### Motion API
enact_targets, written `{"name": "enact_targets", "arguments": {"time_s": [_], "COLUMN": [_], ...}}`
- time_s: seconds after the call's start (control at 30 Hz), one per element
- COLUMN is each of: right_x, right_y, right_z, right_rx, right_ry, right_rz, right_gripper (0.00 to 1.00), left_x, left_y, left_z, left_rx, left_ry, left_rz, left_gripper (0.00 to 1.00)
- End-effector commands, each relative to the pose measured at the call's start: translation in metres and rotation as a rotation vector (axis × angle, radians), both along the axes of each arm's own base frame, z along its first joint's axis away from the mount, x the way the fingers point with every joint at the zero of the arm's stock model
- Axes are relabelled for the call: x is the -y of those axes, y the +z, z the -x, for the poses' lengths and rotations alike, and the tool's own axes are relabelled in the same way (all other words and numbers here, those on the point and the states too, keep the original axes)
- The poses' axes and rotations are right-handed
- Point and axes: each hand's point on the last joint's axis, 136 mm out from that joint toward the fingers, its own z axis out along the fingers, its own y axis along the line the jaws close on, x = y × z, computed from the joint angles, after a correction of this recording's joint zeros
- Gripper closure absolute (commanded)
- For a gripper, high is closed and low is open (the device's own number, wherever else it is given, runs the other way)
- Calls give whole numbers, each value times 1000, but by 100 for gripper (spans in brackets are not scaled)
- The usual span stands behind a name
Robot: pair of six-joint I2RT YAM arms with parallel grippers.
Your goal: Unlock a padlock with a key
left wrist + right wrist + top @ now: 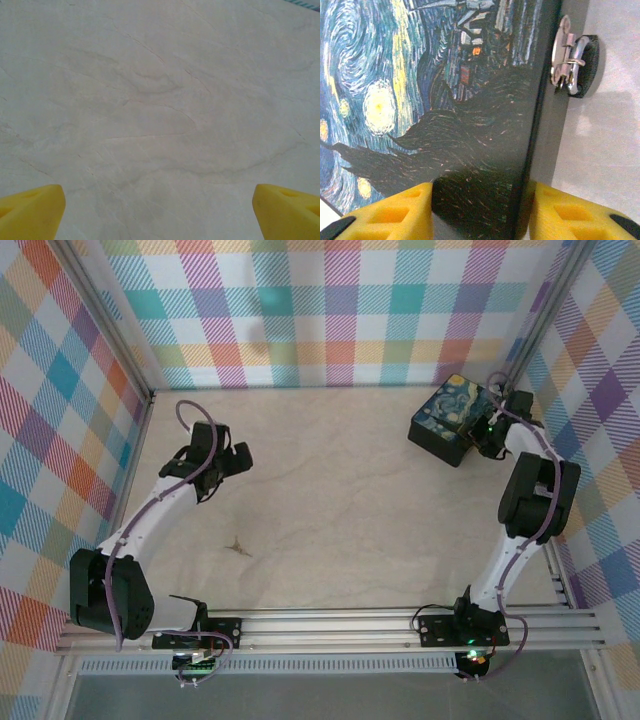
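Padlock (577, 65) position: against the black side wall of the Starry-Night box (445, 100), silvery shackle towards the box, dark body outward. The box stands in the far right corner of the surface (350, 490). Right tool (482, 215): closing onto the near edge of the box, one yellow finger at the printed lid, the other at the side wall. Left tool (160, 210): jaws wide apart, holding nothing, above bare surface on the left. Key (238, 545): none to be seen on the surface.
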Motion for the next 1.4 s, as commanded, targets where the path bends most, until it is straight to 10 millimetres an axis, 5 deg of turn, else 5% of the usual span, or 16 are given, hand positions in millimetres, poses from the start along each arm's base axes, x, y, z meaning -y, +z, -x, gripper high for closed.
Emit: {"name": "enact_targets", "arguments": {"time_s": [0.0, 0.37, 0.57, 0.8, 0.97, 1.13, 1.37], "right_x": [-63, -247, -314, -329, -314, -305, -314], "right_y": [-17, -29, -23, 10, 53, 55, 46], "right_z": [27, 101, 133, 136, 139, 151, 159], "right_rx": [-85, -134, -123, -65, 12, 20, 9], "right_ry": [127, 365, 382, 432, 546, 601, 642], "right_rz": [-29, -106, -126, -115, -5, 29, -30], "right_gripper": [56, 59, 59, 45, 34, 36, 41], "left_x": [10, 98, 125, 81, 37, -6, 0], "left_y": [6, -14, -40, -45, -61, -82, -126], "left_z": [-1, -18, -3, 34, 89, 145, 168], "left_rx": [-46, -211, -300, -405, -527, -593, -634], "left_ry": [63, 12, 9, 157, 285, 447, 481], "left_rz": [77, 72, 93, -38, -51, 45, 208], "left_gripper": [5, 5, 5, 5, 10, 14, 32]}}
